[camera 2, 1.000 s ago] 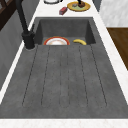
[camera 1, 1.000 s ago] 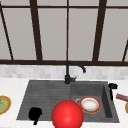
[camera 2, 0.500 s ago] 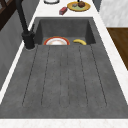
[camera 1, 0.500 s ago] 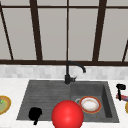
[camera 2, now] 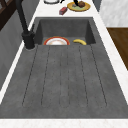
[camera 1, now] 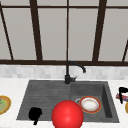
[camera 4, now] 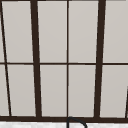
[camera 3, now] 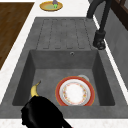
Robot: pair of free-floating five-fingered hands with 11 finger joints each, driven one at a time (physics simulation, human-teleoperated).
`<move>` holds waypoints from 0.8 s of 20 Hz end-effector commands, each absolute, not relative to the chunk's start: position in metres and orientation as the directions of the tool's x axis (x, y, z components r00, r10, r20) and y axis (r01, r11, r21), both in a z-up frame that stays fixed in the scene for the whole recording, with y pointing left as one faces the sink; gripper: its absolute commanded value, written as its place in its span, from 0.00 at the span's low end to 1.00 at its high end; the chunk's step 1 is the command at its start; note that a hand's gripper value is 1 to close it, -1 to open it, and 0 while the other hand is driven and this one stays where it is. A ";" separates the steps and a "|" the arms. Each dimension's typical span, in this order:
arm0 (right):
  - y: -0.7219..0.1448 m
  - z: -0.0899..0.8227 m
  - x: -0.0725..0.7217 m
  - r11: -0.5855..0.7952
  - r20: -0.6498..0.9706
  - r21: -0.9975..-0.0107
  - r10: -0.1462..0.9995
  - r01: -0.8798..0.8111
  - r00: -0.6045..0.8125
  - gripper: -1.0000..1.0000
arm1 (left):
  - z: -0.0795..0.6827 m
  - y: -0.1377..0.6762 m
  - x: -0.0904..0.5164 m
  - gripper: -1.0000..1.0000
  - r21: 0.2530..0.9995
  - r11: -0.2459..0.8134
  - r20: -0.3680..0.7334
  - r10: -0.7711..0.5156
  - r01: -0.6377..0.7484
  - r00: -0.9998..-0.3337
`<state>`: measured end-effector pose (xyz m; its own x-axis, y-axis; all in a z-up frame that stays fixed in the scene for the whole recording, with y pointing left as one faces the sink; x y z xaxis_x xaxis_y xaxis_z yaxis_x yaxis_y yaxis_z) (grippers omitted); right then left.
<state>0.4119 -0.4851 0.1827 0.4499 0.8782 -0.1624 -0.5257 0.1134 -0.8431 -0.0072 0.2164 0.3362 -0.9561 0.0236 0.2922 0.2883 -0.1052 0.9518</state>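
Observation:
My right hand hovers over the right counter, its fingers arched down just above a small red packet without closing on it. That same hand fills the near bottom edge of the right side view. My left hand hangs over the front left of the draining board. A red ball sits low in the front view, before the sink. In the basin lie an orange-rimmed white plate and a banana.
A black tap stands behind the sink. A yellow plate rests on the left counter. Another yellow plate with a brown item sits on the right counter beyond the red packet. The ribbed draining board is bare.
My right hand has drifted slightly to the right above the counter. Everything else stays put.

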 end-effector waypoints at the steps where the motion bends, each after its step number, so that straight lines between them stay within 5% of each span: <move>1: -0.490 0.174 0.437 0.194 -0.084 -0.830 0.884 -0.523 0.461 0.00 | 0.336 0.216 -0.007 0.50 0.952 -0.105 0.292 0.024 0.288 -0.956; 16: -0.515 0.106 0.473 0.276 0.028 -0.771 0.915 -0.574 0.402 0.00 | 0.336 0.216 -0.007 0.50 0.952 -0.105 0.292 0.024 0.288 -0.956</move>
